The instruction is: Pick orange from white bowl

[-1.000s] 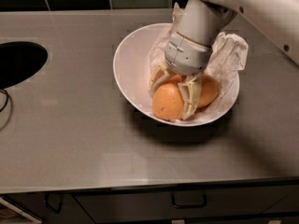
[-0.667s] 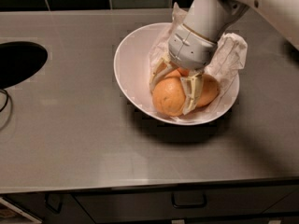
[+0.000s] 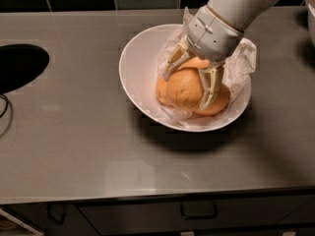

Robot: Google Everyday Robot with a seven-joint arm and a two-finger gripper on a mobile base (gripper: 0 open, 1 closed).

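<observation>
The white bowl [image 3: 132, 58] stands on the grey counter, right of centre. My gripper [image 3: 185, 92] reaches down into it from the upper right. Its fingers [image 3: 209, 85] are shut on the orange [image 3: 183, 88], one on each side; the skin is dull, dimpled and pale. The orange sits slightly above the other oranges. Brighter oranges lie under and beside it: one at the left [image 3: 161, 90], one at the lower right [image 3: 219, 104], one behind [image 3: 197, 63], partly hidden by the gripper. Crumpled white paper [image 3: 243, 58] lines the bowl's right side.
A dark round sink opening [image 3: 19, 65] is cut into the counter at the far left, with a thin cable [image 3: 6, 107] below it. Black tiles run along the back. A drawer handle [image 3: 198, 213] shows under the counter's front edge.
My gripper has moved up and slightly right inside the bowl, and the held orange has risen with it above the other oranges.
</observation>
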